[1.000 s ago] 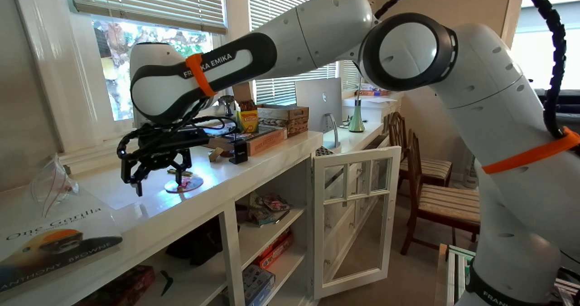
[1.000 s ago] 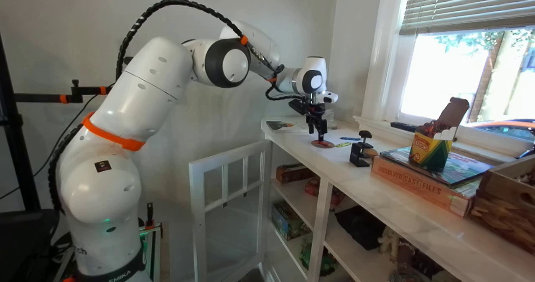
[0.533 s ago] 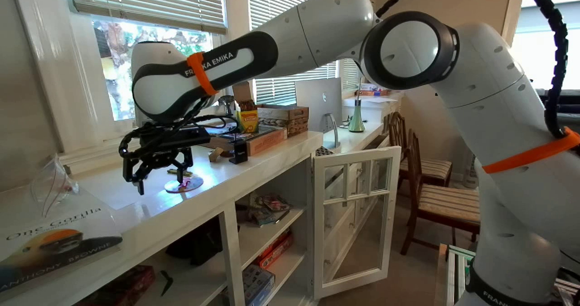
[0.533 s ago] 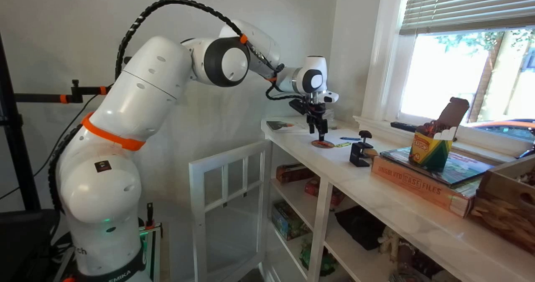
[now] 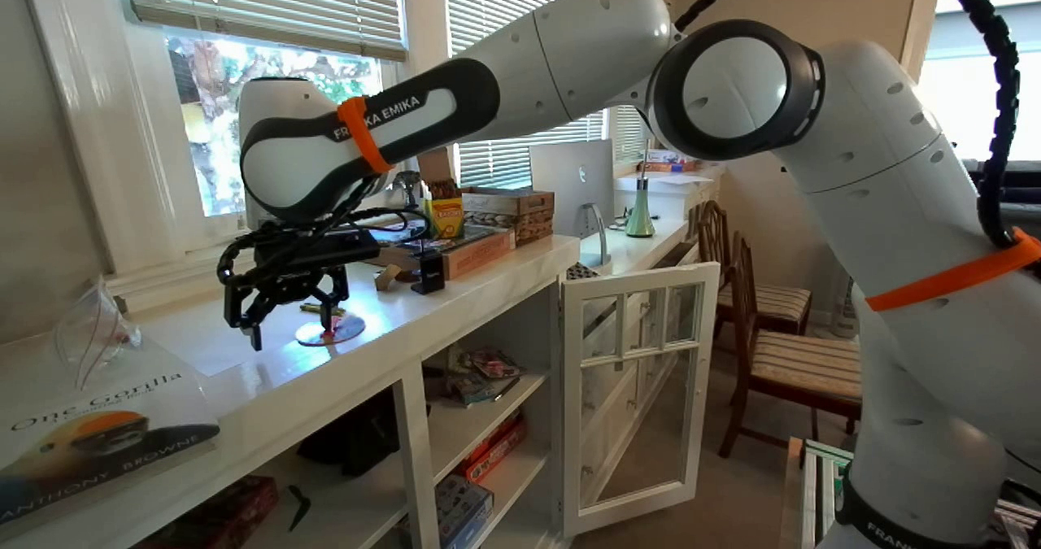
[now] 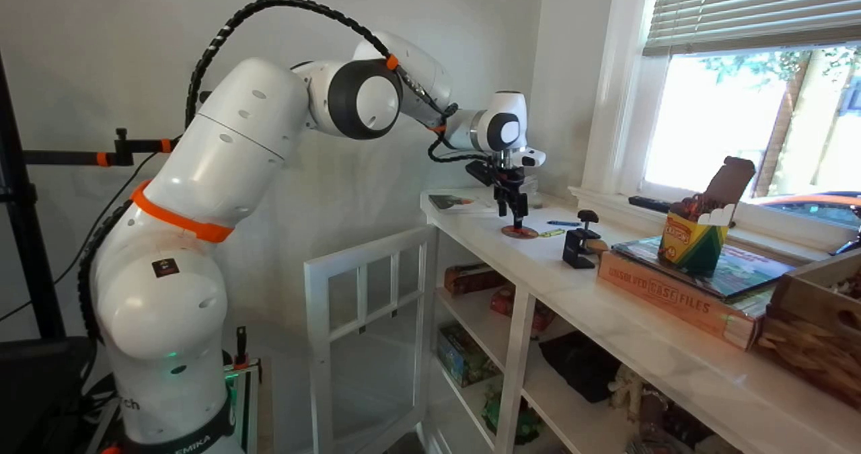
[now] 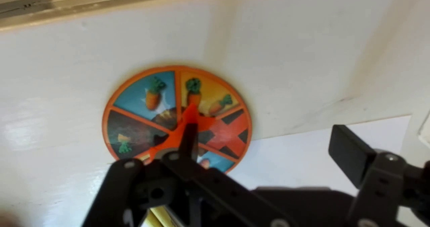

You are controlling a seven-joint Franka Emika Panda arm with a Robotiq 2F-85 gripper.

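Observation:
A round spinner disc with an orange rim and carrot pictures lies flat on the white countertop. On it is an orange-red pointer. My gripper is open with nothing between its fingers. One finger stands over the pointer and hides part of it; whether they touch, I cannot tell. The other finger is off to the side above white paper. Both exterior views show the gripper low over the counter beside the disc. A yellow crayon and a blue crayon lie near it.
A black clamp stands on the counter. Behind it a crayon box stands on an orange-sided game box. A book and a plastic bag lie at the other end. A cabinet door hangs open.
Over the last second my gripper has shifted slightly, rightward toward the disc in an exterior view. Its jaws have stayed wide apart. The disc has not visibly moved.

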